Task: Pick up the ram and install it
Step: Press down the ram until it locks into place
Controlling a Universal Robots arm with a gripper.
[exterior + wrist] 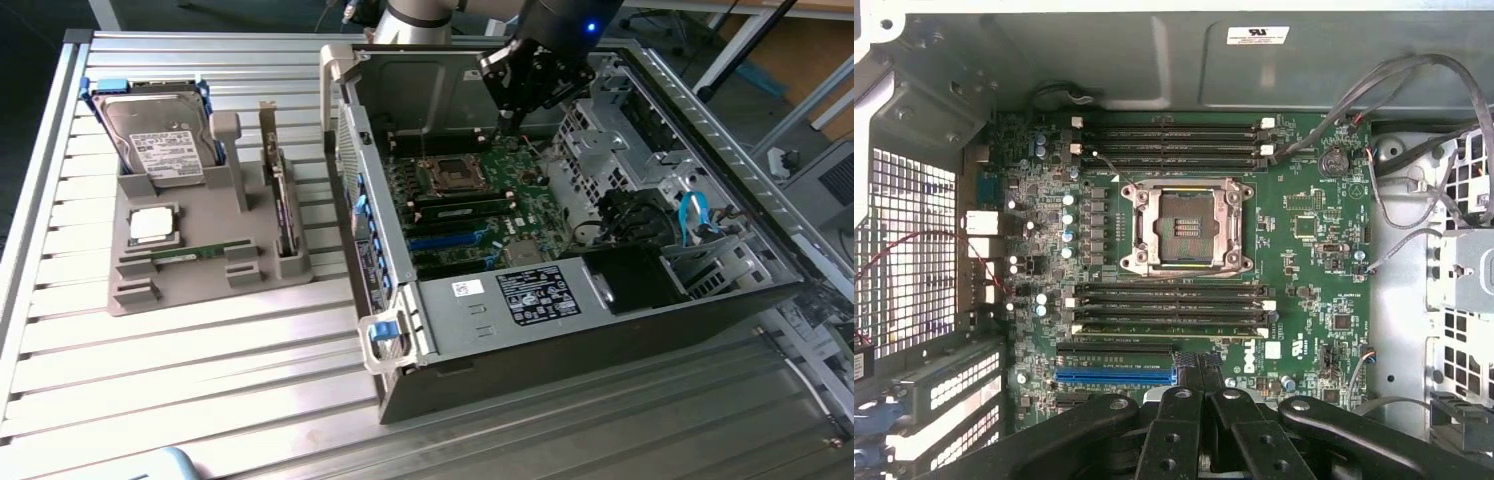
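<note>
On the grey moulded holder (pixel 134 290), at the exterior view's left, the slim green circuit-board ram stick (pixel 200 250) lies flat in its near cradle, well apart from my tool. It has not been picked up.

My black two-finger gripper (pixel 514 120) hangs inside the open dark-grey metal computer case (pixel 534 330), over the far part of the green motherboard (pixel 1314 250). Its fingers are drawn fully together, and I see nothing gripped between them in the wrist view (pixel 1199 385).

Task status, as I judge it:
- Pick-up of the stick on the holder: not done.
- Installation of that stick: not done.
- Among the long black memory slots (pixel 1169 305) beside the square metal-framed processor socket (pixel 1187 227), the exterior view shows a thin green strip (pixel 465 210). It may be a stick already seated; I cannot confirm this.

Containers and contents:
- Holder: a silver hard drive (pixel 158 140) with a white label, standing tilted in a blue frame at the far end; a square silver processor chip (pixel 151 224) lying flat in the middle; the ram stick just beside it on the near side; a dark expansion card (pixel 280 200) standing upright along the edge nearest the case.
- Case: the motherboard, with the processor socket empty, plus cables and drive bays at the exterior view's right.

Holder and case rest on a ribbed aluminium table (pixel 200 400).
</note>
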